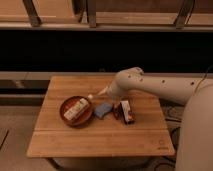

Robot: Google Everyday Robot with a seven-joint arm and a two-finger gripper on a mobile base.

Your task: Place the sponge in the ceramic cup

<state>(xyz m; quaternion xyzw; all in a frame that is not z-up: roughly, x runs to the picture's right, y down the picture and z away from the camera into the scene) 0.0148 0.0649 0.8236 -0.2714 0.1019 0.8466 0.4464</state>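
Note:
The light-blue sponge (103,109) lies flat on the wooden table (100,140), just right of a round red-brown dish. A small pale object stands at the dish's far right edge. My white arm reaches in from the right and bends down over the table's middle. The white gripper (116,110) is above the table, between the sponge and a dark red packet. The arm hides its upper part.
The red-brown dish (67,118) holds a cream block (76,109). A dark red packet with a white label (127,111) lies right of the gripper. A dark shelf and rail run behind the table. Cables hang at the right.

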